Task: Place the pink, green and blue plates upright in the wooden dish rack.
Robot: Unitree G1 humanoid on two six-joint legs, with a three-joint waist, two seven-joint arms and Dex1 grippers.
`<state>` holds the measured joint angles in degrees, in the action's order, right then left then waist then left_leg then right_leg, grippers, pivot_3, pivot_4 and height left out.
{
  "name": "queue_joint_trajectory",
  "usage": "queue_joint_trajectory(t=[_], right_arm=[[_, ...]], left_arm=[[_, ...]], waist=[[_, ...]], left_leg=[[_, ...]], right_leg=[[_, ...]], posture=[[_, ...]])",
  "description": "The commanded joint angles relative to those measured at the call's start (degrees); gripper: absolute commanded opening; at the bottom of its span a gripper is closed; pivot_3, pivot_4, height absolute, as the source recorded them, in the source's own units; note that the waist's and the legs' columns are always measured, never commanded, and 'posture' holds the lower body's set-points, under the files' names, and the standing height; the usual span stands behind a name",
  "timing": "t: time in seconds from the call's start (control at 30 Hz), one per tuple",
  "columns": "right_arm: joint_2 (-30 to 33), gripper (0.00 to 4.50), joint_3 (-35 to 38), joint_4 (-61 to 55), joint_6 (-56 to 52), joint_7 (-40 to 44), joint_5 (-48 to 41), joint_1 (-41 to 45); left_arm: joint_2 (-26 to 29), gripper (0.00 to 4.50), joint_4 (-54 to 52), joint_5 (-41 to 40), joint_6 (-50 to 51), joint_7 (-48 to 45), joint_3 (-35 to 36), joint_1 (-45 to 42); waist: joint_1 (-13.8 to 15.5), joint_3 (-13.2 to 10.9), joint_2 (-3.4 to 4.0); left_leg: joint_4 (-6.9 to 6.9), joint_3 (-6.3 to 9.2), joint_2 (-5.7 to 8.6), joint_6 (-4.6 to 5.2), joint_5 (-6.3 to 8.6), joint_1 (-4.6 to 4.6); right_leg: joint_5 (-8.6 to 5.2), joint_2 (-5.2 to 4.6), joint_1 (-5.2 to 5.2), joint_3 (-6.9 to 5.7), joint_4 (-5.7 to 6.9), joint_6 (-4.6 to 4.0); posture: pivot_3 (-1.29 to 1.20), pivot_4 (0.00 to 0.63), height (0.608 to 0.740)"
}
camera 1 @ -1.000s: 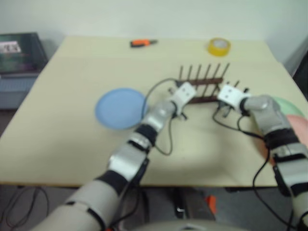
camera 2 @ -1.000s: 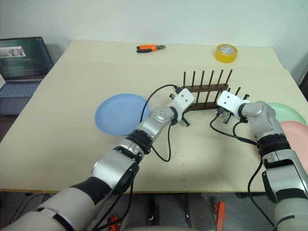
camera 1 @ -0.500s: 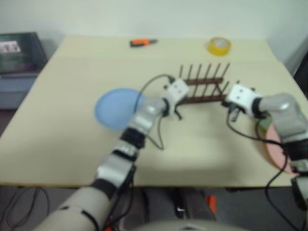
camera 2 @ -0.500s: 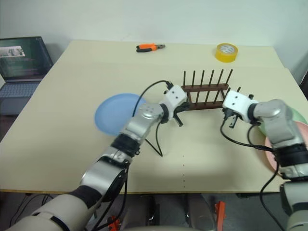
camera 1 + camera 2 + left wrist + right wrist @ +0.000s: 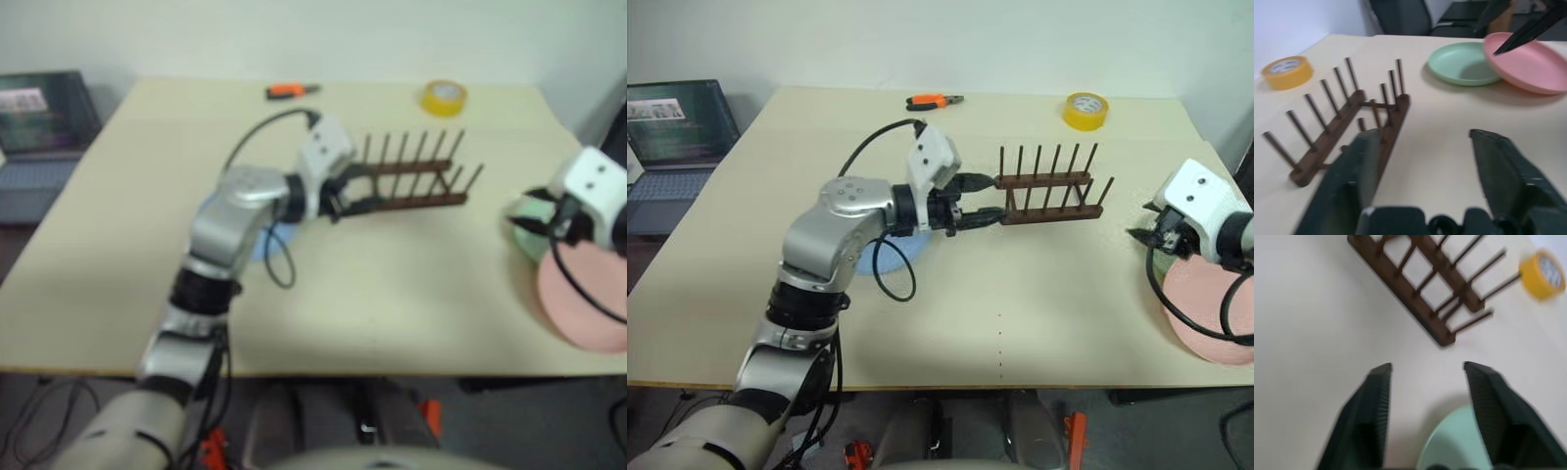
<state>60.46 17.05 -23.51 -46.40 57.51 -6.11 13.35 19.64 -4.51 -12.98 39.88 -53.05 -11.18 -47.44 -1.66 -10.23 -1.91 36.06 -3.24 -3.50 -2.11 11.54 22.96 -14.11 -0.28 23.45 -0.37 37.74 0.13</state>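
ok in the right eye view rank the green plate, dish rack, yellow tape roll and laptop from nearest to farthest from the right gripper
1. green plate, just under the right gripper
2. dish rack, mid-table, to its left
3. yellow tape roll, far edge of the table
4. laptop, beyond the table's far left corner

Three round matte plates are out: one pale pink plate [image 5: 1207,311], one mint green plate [image 5: 1463,62] and one light blue plate [image 5: 884,257]. There is one dark brown wooden peg rack [image 5: 1050,192], one yellow tape roll [image 5: 1085,109], one orange-handled pair of pliers [image 5: 933,100] and one open laptop [image 5: 678,125].
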Motion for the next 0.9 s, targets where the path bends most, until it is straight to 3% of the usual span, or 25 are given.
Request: queue_joint_trajectory(t=[0.03, 0.1, 0.43, 0.63, 0.9], right_arm=[[-0.5, 3.76, 8.4, -7.5, -9.5, -3.0, -1.4, -4.2], [-2.0, 4.47, 11.2, -11.3, -15.4, -5.0, -1.6, -7.0], [-7.7, 4.47, 14.5, -24.3, -44.5, -14.1, -3.5, -11.6], [-13.2, 4.47, 14.1, -26.3, -46.1, -18.7, -4.9, -13.9], [-15.2, 4.47, 10.6, -23.5, -45.9, -24.1, -5.0, -14.3]], left_arm=[[1.4, 4.49, -1.8, -2.5, -2.3, -3.6, -0.6, -0.1], [1.7, 4.50, -2.2, -3.3, -4.9, -6.2, -1.9, 1.0], [-1.8, 4.50, 1.7, -2.4, -12.0, -8.1, -6.5, 2.2], [-2.3, 4.50, 4.2, -1.4, -14.2, -8.3, -8.2, 2.0], [-2.0, 4.50, 3.8, -1.1, -13.9, -7.6, -8.5, 2.1]], waist=[[0.1, 0.0, 0.00], [0.1, 0.0, 0.00], [0.1, 0.0, -0.01], [0.1, 0.0, -0.01], [0.1, 0.0, -0.01]], left_leg=[[-0.02, 0.01, 0.01, 0.00, 0.00, 0.04], [-0.03, 0.01, -0.01, 0.00, 0.00, 0.06], [0.01, 0.06, 0.00, 0.00, 0.00, 0.04], [-0.02, 0.11, 0.00, 0.01, 0.01, 0.07], [-0.03, 0.15, 0.01, 0.02, 0.02, 0.10]], right_leg=[[-0.01, 0.00, 0.03, -0.01, -0.01, 0.00], [-0.02, 0.01, 0.04, -0.02, -0.03, -0.02], [-0.02, 0.00, 0.02, -0.01, 0.00, -0.01], [-0.04, 0.03, 0.04, -0.05, -0.05, -0.04], [-0.04, 0.03, 0.06, -0.07, -0.08, -0.05]], posture=[[0.00, 0.150, 0.740], [0.00, 0.150, 0.740], [0.00, 0.150, 0.740], [0.00, 0.150, 0.740], [0.00, 0.150, 0.740]])
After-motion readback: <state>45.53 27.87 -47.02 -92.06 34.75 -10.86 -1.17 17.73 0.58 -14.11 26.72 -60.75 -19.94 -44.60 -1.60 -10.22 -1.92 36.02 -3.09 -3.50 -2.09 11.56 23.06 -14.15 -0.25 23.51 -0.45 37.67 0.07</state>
